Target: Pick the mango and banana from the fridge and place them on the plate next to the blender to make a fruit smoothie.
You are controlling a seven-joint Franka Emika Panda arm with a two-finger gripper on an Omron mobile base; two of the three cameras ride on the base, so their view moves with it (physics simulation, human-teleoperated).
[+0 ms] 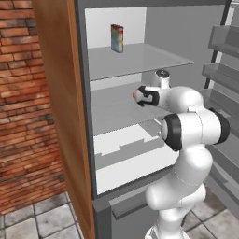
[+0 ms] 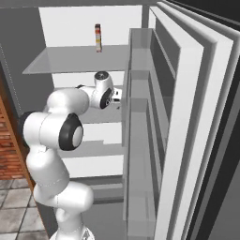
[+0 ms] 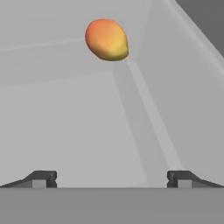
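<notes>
I've got the gripper [image 3: 111,178] inside the fridge [image 1: 116,112], jaws spread wide and holding nothing, with the mango [image 3: 107,40] lying ahead of them, well apart from both fingertips.

1. Light is even and flat, with no visible lamp; the tall fridge [image 1: 119,135] with its pale grey-white interior is bright at the back wall and duller grey on the side walls.
2. Soft shadows lie under the glass shelves.
3. The small orange-red mango [image 3: 106,40] carries a gentle highlight and no glare.
4. All the pictures are slightly soft and low in detail, with blocky edges.
</notes>
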